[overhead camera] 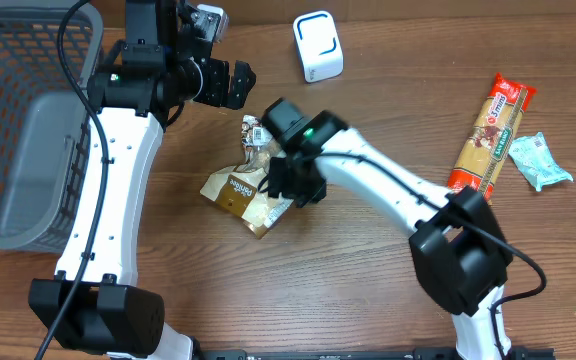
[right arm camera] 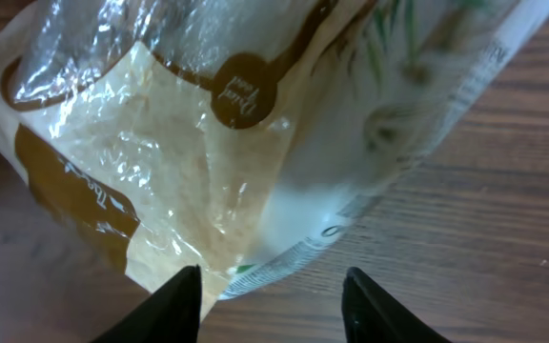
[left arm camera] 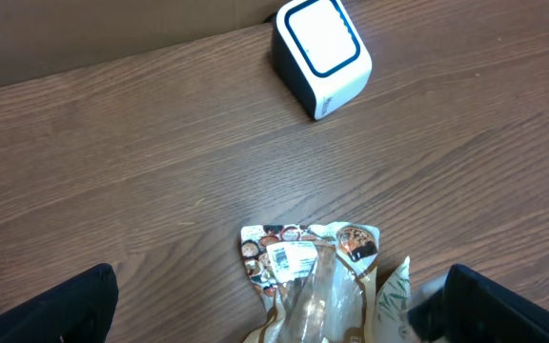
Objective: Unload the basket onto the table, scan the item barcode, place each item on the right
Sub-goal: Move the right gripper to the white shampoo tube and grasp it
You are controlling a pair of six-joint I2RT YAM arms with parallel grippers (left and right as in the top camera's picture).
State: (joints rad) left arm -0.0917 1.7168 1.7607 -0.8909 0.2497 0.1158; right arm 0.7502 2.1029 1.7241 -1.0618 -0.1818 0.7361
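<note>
Right gripper [right arm camera: 276,303] straddles the pouch [right arm camera: 189,143] edge; can't tell if it's clamped yet. Left gripper [overhead camera: 226,84] wide apart. Bite deep before lifting, keep label [left arm camera: 292,257] facing scanner [overhead camera: 318,45].

Left arm [overhead camera: 108,190] runs from seven o'clock up toward twelve, bent over at the top, and the left tool [overhead camera: 230,85] points to three o'clock, fingers [left arm camera: 46,310] spread wide. Right arm [overhead camera: 388,185] reaches from five o'clock out toward ten, wrist tipped down; the right tool [overhead camera: 293,182] faces downward, its fingers [right arm camera: 174,305] partly apart, a clear gap between them.
</note>
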